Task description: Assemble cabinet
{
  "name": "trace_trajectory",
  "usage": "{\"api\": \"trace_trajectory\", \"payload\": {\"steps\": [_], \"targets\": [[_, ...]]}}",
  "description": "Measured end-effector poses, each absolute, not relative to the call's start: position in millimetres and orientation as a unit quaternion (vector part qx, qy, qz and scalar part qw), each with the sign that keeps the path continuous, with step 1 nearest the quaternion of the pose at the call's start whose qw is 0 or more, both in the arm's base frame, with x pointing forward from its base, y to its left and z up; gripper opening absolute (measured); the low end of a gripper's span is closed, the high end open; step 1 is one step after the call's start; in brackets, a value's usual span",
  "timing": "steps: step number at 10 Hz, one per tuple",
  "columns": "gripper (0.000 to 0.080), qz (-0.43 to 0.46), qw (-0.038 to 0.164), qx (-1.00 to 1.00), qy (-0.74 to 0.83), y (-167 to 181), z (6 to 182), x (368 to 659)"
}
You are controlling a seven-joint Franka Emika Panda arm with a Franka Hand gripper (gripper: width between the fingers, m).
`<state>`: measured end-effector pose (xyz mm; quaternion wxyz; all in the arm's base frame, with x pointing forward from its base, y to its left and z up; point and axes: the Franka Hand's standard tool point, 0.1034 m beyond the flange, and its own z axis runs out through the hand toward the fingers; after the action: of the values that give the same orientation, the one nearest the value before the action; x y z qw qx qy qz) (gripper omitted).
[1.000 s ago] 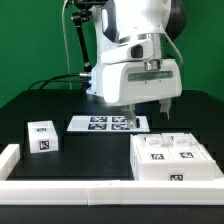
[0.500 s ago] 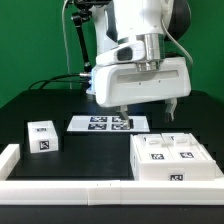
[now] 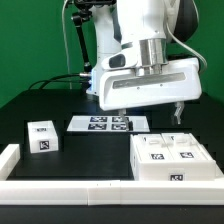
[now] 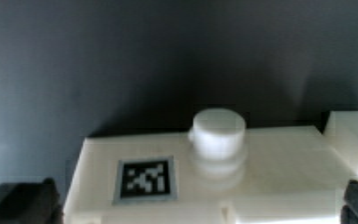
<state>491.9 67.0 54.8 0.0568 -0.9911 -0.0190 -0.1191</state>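
Observation:
The cabinet (image 3: 175,158) is a white box with black-and-white tags on top, at the front of the exterior view's right. My gripper (image 3: 149,112) hangs above the table just behind it, with the jaws wide apart and nothing between them. In the wrist view a white tagged face of the cabinet (image 4: 282,165) with a round white peg (image 4: 217,135) lies below the gripper (image 4: 190,205). The dark fingertips (image 4: 16,205) show at both lower corners, apart from the cabinet.
A small white tagged block (image 3: 42,136) sits at the exterior view's left. The marker board (image 3: 105,124) lies at the table's middle, under the arm. A long white rail (image 3: 70,188) runs along the front edge. A green wall stands behind.
The gripper has moved slightly toward the exterior view's right, staying behind the cabinet. It stays open. The parts have not moved.

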Motion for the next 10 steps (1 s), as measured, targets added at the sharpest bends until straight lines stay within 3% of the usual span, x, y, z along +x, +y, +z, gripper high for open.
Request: {"api": "trace_trajectory", "payload": {"steps": [6, 9, 10], "targets": [[0.0797, -0.142, 0.059, -0.988, -0.029, 73.6, 10.8, 486.0], [0.0797, -0.145, 0.060, -0.987, -0.037, 73.1, 6.0, 495.8], [0.0689, -0.146, 0.059, -0.987, -0.041, 72.7, 5.8, 496.9]]}}
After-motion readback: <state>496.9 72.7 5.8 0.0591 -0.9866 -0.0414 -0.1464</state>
